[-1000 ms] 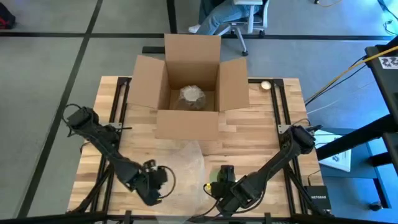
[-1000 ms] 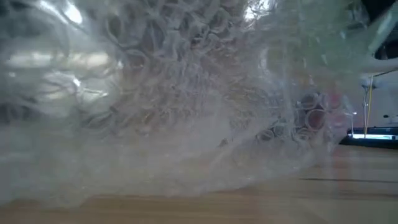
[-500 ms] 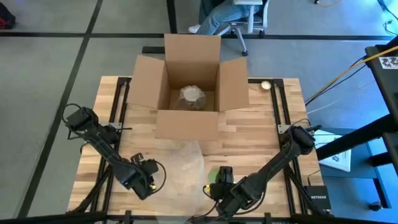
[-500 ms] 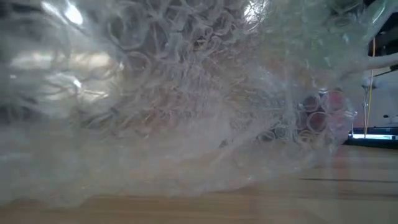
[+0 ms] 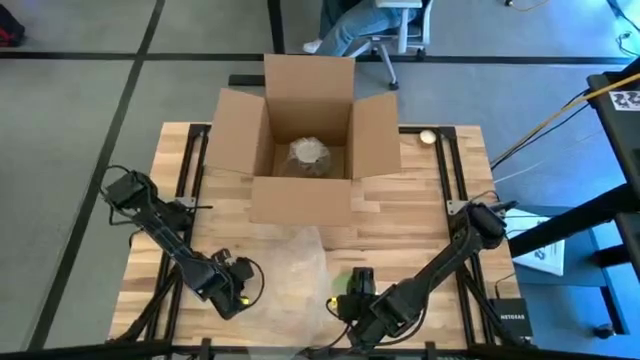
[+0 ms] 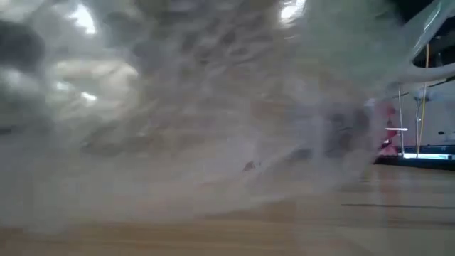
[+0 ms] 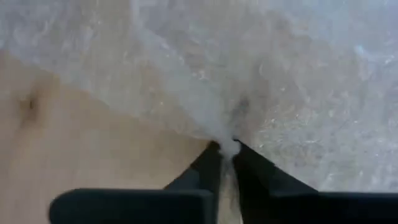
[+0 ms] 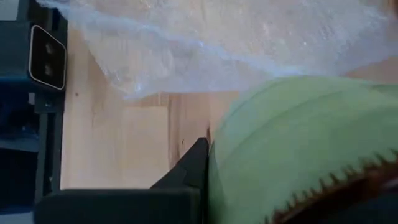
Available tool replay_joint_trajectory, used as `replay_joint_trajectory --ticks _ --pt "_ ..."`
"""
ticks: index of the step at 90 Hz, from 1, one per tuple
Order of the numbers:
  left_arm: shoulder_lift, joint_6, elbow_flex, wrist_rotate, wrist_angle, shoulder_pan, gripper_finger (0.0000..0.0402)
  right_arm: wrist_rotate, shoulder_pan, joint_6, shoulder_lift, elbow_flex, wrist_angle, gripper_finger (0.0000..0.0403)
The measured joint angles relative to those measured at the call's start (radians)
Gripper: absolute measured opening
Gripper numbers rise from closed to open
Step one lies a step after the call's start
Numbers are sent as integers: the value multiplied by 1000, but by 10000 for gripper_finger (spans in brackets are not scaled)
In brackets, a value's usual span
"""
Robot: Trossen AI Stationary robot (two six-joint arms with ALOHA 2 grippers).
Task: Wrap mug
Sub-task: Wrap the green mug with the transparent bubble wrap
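Observation:
A clear bubble-wrap sheet [image 5: 295,262] lies on the wooden table near its front edge and fills the low view [image 6: 213,107]. My left gripper [image 5: 238,288] is at the sheet's left edge, shut on it [image 7: 227,149]. The green mug [image 5: 357,280] sits just right of the sheet in my right gripper [image 5: 352,292], and it fills much of the right wrist view [image 8: 298,137]. The mug's handle does not show. My left gripper pinches the bubble wrap's left edge [image 7: 229,144] between its two fingertips, coming from the table's left and slanting down. The wrap puckers into a ridge running away from the pinch; the rest of the sheet lies on the table. My right gripper is shut on the mug. One finger [image 8: 196,165] lies against the mug's green outer wall [image 8: 227,155]; the mug hides the other. I cannot tell whether the mug rests on the table or is clear of it.
An open brown cardboard box [image 5: 372,135] stands at the far middle with a bubble-wrapped bundle [image 5: 310,152] inside. A small round thing [image 5: 428,136] lies at the far right. A black device [image 5: 512,318] sits off the near right corner. A seated person [image 5: 365,25] is beyond the far edge.
My left gripper has gone a little toward the table's left and far edges, staying shut on the wrap's edge and drawing that edge along. The wrap in front of the low camera has shifted.

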Motion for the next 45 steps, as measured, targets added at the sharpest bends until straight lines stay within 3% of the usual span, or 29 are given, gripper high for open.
replay_joint_trajectory --ticks 11,26,45 --pt "-85 49 140 -51 -87 -18 2 0 0 -2 0 0 0 17" --pt "-201 169 303 -207 -162 -39 0 1 -2 -6 0 0 0 17" --pt "-365 266 381 -453 -204 -33 0 -10 15 -37 -21 135 -115 17"
